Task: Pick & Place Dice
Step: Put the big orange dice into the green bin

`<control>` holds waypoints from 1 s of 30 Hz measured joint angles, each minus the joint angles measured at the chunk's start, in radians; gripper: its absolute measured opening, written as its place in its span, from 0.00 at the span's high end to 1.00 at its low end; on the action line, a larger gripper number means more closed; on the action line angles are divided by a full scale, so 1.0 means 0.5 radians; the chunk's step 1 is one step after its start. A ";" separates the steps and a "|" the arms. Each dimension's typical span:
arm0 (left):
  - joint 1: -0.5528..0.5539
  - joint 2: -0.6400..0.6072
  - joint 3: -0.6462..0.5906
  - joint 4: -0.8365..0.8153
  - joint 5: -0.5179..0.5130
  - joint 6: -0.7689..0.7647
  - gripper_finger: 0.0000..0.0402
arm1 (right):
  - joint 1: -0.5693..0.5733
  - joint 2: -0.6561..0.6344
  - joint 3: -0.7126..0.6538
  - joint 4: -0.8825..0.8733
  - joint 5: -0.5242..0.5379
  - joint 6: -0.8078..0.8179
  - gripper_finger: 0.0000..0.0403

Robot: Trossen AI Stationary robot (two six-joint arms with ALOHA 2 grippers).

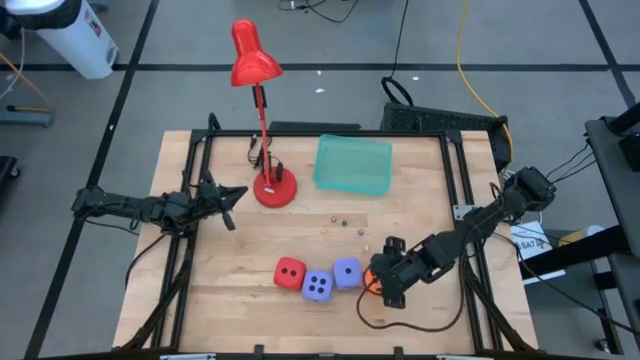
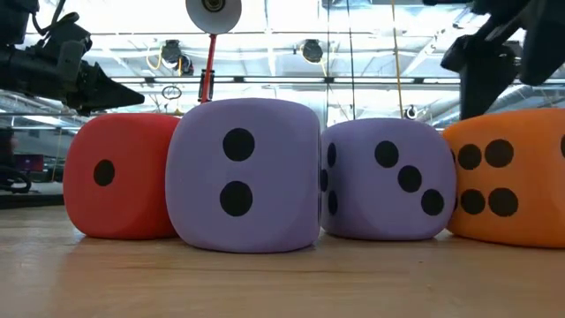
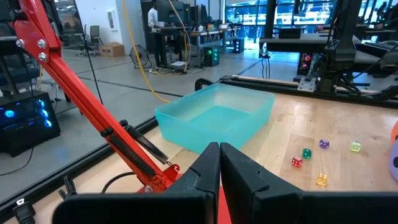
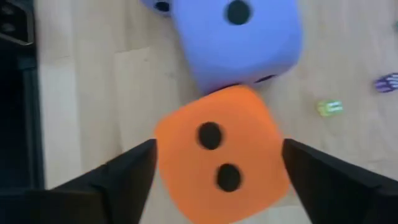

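Four large dice stand in a row near the table's front edge: a red die (image 1: 290, 272), two purple dice (image 1: 318, 288) (image 1: 347, 272) and an orange die (image 1: 370, 283). The orange die (image 4: 221, 155) rests on the wood with one side against a purple die (image 4: 239, 37). My right gripper (image 4: 219, 146) hangs open just above the orange die, one finger on each side and not touching it. The low view shows my right gripper (image 2: 490, 62) clear above the orange die (image 2: 512, 177). My left gripper (image 1: 228, 196) is shut and waits beside the lamp base.
A red desk lamp (image 1: 272, 185) stands at the table's middle left. A teal tray (image 1: 353, 165) lies at the far middle. Several tiny coloured dice (image 3: 314, 158) are scattered on the wood between the tray and the big dice. Black frame rails (image 1: 465, 200) border the table.
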 joint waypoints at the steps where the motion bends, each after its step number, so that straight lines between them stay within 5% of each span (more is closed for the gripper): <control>1: 0.000 0.000 0.000 0.001 0.000 -0.001 0.95 | -0.009 0.000 0.000 0.001 0.000 -0.020 0.08; 16: 0.000 0.000 0.000 0.000 0.048 0.010 0.95 | 0.042 0.015 0.116 -0.130 -0.024 -0.452 0.01; 30: 0.000 0.000 0.000 -0.002 0.050 0.022 0.95 | 0.041 0.237 0.125 -0.151 -0.058 -0.520 0.01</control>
